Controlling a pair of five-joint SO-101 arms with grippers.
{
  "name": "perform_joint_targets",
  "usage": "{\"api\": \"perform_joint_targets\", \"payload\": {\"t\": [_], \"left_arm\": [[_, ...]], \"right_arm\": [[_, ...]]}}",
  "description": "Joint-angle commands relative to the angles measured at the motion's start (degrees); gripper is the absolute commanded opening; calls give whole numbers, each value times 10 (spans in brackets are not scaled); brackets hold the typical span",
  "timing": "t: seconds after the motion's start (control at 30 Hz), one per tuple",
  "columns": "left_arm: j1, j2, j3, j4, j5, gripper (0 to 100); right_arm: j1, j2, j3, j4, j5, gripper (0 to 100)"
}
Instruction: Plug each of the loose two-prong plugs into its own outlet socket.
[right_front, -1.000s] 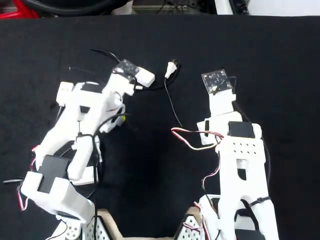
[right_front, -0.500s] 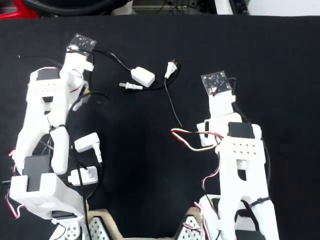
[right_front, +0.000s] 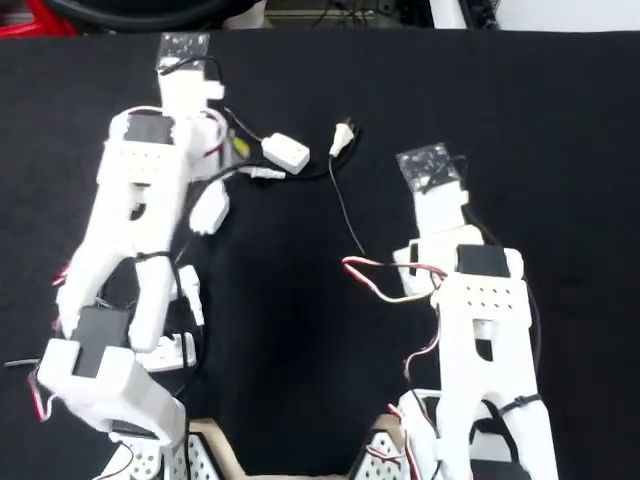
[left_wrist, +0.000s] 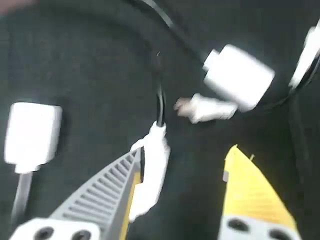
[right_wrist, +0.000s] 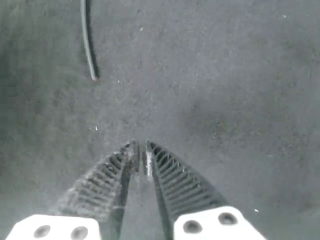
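- A second ago the left arm hung over the white socket block (right_front: 285, 152), then swung out to the far left. It has now come partway back to the right, and the left gripper (left_wrist: 186, 150) sits just left of that block.
- That gripper's fingers are spread wide apart. A white plug-like piece (left_wrist: 150, 170) with a black cord lies against the inner face of the grey finger (left_wrist: 100, 192), unclamped. Whether it rests on the table (right_front: 560, 120) cannot be told.
- The socket block has not shifted through the swing. The loose plug (right_front: 262, 172) lies just to its near left, close but not inserted. A second plug (right_front: 343, 135) lies apart on its right.
- The right gripper (right_wrist: 140, 145) has stayed put over bare table right of centre, its fingers pressed together on nothing.
- Judged from this, the sweep seated nothing. The plugs at the near left are already in sockets, so the task is partly done, with the left arm placed for a pickup.
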Motion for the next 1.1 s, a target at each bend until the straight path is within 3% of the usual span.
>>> {"api": "perform_joint_targets", "payload": {"t": [0.0,0.1,0.17,0.3,0.57,0.8,0.9,1.07], "left_arm": [[11,33,-24,-119,133,271],[25,99,-32,-182,194,328],[24,134,-45,-179,220,354],[13,127,-112,-91,204,373],[-31,230,-182,-188,189,371],[-58,399,-391,-191,185,350],[-47,485,-505,-188,138,310],[-35,622,-687,-133,118,325]], "right_arm": [[48,1,-4,14,40,12],[60,2,5,13,41,12],[58,2,22,-4,41,12],[58,2,51,-41,40,12],[58,2,52,-46,39,12],[44,2,53,-47,39,12],[27,2,63,-47,37,12],[24,2,64,-49,37,12]]}}
